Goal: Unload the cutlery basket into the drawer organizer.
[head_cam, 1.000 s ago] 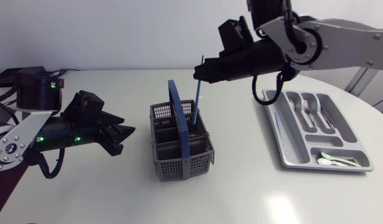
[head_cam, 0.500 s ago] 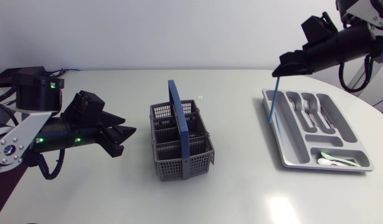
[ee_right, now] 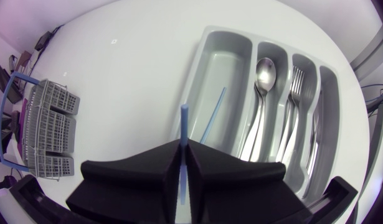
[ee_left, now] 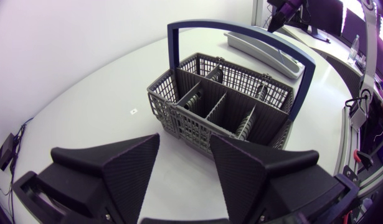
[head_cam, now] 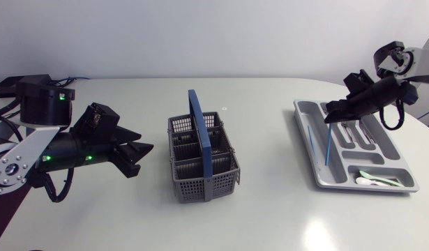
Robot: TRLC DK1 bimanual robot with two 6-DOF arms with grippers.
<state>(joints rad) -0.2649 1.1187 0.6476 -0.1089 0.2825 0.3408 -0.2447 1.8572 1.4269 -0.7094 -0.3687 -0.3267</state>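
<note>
Two blue straws here. One, the held straw (head_cam: 328, 143) (ee_right: 184, 124), is pinched between the fingers of my right gripper (head_cam: 330, 118) (ee_right: 184, 149). It hangs close to upright over the drawer organizer (head_cam: 333, 185) (ee_right: 225, 56). Its lower end is down by the long compartment on the basket side; can't tell if it touches the bottom. The second straw (head_cam: 310, 136) (ee_right: 213, 115) lies flat in that same compartment, just ahead of the right gripper in the wrist view.

Next compartments over hold a metal spoon (ee_right: 264, 68) and a fork (ee_right: 297, 68). The one after that has more metal cutlery, type not clear. Pale plastic spoons (head_cam: 374, 180) lie in the crosswise compartment at the organizer's 6 o'clock end.

Cutlery basket (head_cam: 200, 189) (ee_left: 197, 124), grey with a blue handle (head_cam: 198, 132) (ee_left: 172, 43), stands upright mid-table. The organizer is at its 3 o'clock, well apart.

Left gripper (head_cam: 139, 157) (ee_left: 185, 143) sits well above the table at the basket's 9 o'clock, near it but not touching. Its fingers are spread wide with nothing between them, pointing at the basket.
</note>
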